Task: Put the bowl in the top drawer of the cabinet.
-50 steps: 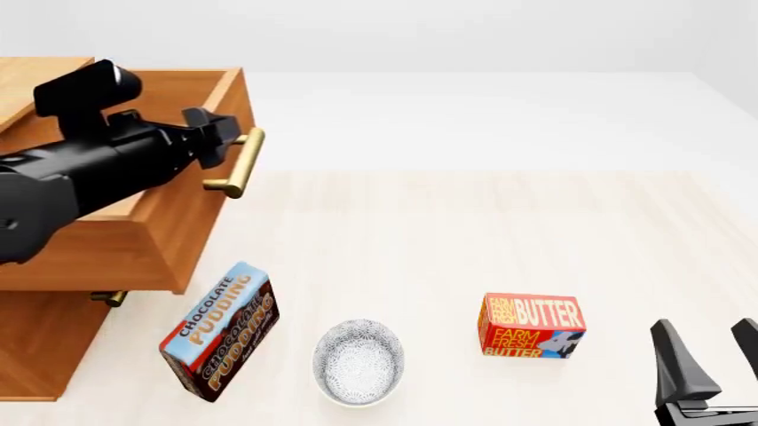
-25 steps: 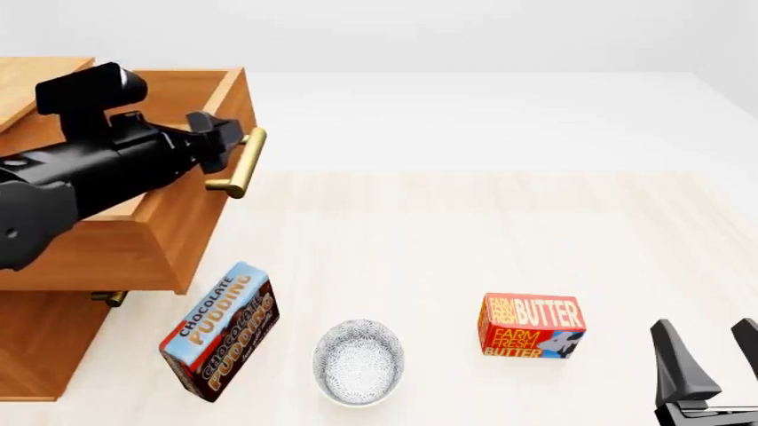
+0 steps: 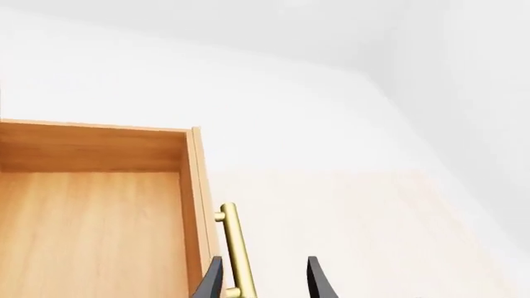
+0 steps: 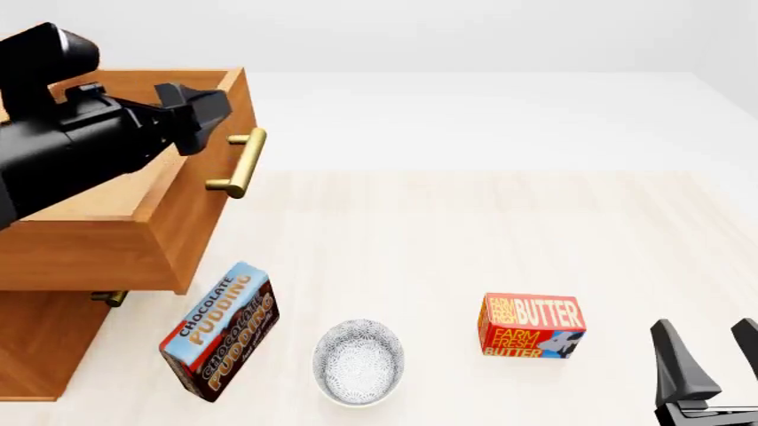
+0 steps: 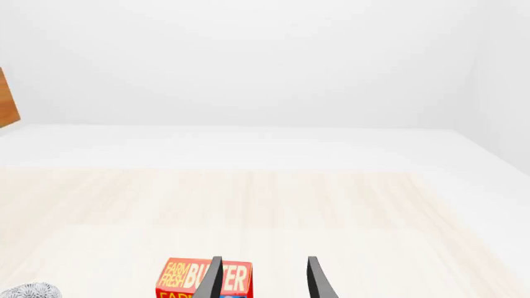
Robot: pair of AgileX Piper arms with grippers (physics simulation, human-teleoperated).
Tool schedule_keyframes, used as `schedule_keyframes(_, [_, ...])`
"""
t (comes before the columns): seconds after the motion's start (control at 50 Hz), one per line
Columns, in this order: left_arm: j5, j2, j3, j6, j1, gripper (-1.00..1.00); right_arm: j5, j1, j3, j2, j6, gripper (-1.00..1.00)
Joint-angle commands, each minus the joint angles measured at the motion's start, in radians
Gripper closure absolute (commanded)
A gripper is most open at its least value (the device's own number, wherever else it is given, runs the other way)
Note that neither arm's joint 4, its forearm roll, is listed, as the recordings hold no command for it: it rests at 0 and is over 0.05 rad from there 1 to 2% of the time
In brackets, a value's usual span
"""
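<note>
The bowl (image 4: 358, 362), small, white with a fine blue-grey pattern, sits upright on the table near the front edge; its rim (image 5: 29, 290) shows at the edge of the right wrist view. The cabinet (image 4: 48, 346) stands at the left with its top drawer (image 4: 177, 213) pulled out, its inside (image 3: 91, 230) bare wood. My left gripper (image 4: 199, 111) hangs open above the drawer's front, just over the brass handle (image 4: 237, 164), touching nothing. In the left wrist view the handle (image 3: 236, 248) lies below my left gripper (image 3: 265, 282). My right gripper (image 4: 713, 351) stands open at the front right.
A chocolate pudding box (image 4: 219, 330) leans left of the bowl, close to the cabinet. A red butter box (image 4: 532, 326) stands right of the bowl, in front of my right gripper (image 5: 263, 282). The lower drawer's handle (image 4: 106, 298) peeks out under the open drawer.
My left gripper has lifted off the top drawer's handle and moved up and back to the left. The drawer stays pulled out. The right arm has not moved.
</note>
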Motion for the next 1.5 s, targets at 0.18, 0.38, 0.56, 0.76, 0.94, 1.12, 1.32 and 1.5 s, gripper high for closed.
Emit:
schedule_keyframes(0.18, [0.046, -0.104, -0.012, 0.050, -0.034, -1.00, 0.000, 0.000, 0.000, 0.000, 0.000, -1.00])
schedule_keyframes(0.38, [0.069, -0.148, -0.009, 0.042, -0.053, -1.00, 0.000, 0.000, 0.000, 0.000, 0.000, -1.00])
schedule_keyframes(0.56, [0.092, -0.184, -0.009, 0.051, -0.069, -1.00, 0.000, 0.000, 0.000, 0.000, 0.000, -1.00])
schedule_keyframes(0.76, [0.102, -0.224, 0.003, 0.058, -0.125, -1.00, 0.000, 0.000, 0.000, 0.000, 0.000, -1.00])
schedule_keyframes(0.94, [0.106, -0.247, 0.017, 0.057, -0.152, -1.00, 0.000, 0.000, 0.000, 0.000, 0.000, -1.00])
schedule_keyframes(1.12, [0.104, -0.267, 0.057, 0.068, -0.214, -1.00, 0.000, 0.000, 0.000, 0.000, 0.000, -1.00])
schedule_keyframes(1.32, [0.082, -0.288, 0.090, 0.044, -0.252, -1.00, 0.000, 0.000, 0.000, 0.000, 0.000, -1.00])
schedule_keyframes(1.5, [0.058, -0.295, 0.124, 0.036, -0.291, -1.00, 0.000, 0.000, 0.000, 0.000, 0.000, -1.00])
